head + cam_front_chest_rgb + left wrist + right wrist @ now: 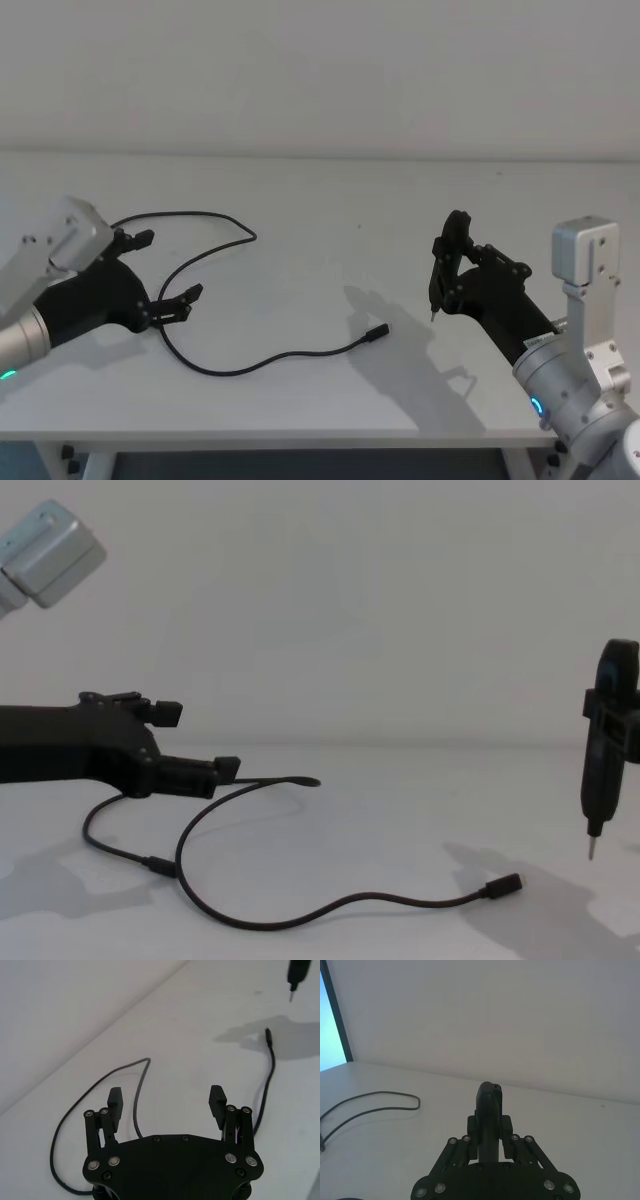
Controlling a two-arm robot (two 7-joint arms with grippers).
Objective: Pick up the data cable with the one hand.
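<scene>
Head view: my left tool (pixel 170 265) gapes wide and empty over the data cable (pixel 290 353) looped on the desk (pixel 400 220); left wrist view: that light, limp cord runs between its fingers (pixel 116 1102), so I'd pinch it there; right wrist view: right tool (pixel 490 1132) clamps a slim probe (pixel 489 1095)

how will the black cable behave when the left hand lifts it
Probably floppy: the cable lies in loose curves, so both ends would likely sag and drag. It looks thin and light, so the open left hand may need to pinch squarely or it could slip out.
</scene>
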